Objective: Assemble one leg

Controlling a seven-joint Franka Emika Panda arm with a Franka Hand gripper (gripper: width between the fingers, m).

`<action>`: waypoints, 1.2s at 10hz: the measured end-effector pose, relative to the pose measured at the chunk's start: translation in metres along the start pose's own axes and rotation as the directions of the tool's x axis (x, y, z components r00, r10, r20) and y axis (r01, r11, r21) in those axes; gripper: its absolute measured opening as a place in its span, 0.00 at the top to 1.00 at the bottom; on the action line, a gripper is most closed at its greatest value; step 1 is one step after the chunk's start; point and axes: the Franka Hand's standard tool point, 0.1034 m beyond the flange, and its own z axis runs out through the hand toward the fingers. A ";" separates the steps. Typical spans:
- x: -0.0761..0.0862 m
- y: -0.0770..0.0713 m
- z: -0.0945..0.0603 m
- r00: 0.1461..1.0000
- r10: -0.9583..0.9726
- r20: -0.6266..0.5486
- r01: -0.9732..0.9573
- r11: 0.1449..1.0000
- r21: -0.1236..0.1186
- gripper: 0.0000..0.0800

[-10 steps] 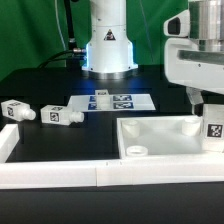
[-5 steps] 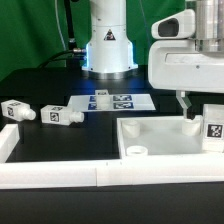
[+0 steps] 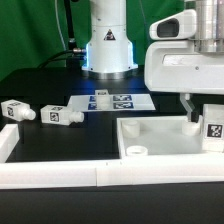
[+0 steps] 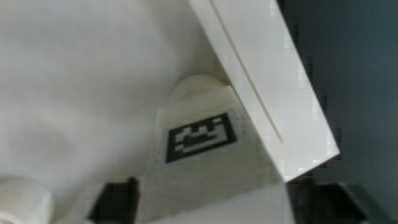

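Observation:
One leg (image 3: 212, 130), a short white block with a black-and-white tag, stands in the right corner of the white tray-like piece (image 3: 160, 127), against its wall. In the wrist view the leg (image 4: 199, 135) lies next to the tray's wall (image 4: 267, 90). My gripper (image 3: 206, 108) hangs just above the leg, open. Its dark fingers (image 4: 116, 200) stand wide apart on either side of the leg's end without touching it, and the gripper (image 4: 222, 200) holds nothing. Two more legs (image 3: 15, 110) (image 3: 60, 115) lie on the black table at the exterior view's left.
The marker board (image 3: 112, 100) lies flat in front of the robot base (image 3: 108, 50). A low white rail (image 3: 90, 175) runs along the front edge and turns back at the exterior view's left. A round socket (image 3: 136, 152) sits at the tray's near corner.
My gripper has turned almost in place, so more of the hand is in view above the tray. The leg in the tray and the other legs have not moved.

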 end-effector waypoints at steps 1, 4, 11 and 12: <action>0.000 0.001 0.000 0.997 0.082 0.000 -0.082 0.997 0.000 0.64; 0.000 0.004 0.000 0.869 0.495 0.009 -0.495 0.869 -0.012 0.64; -0.002 0.003 0.001 0.239 0.971 0.026 -0.971 0.240 -0.017 0.64; -0.002 0.003 0.001 0.242 0.970 0.025 -0.970 0.243 -0.016 0.64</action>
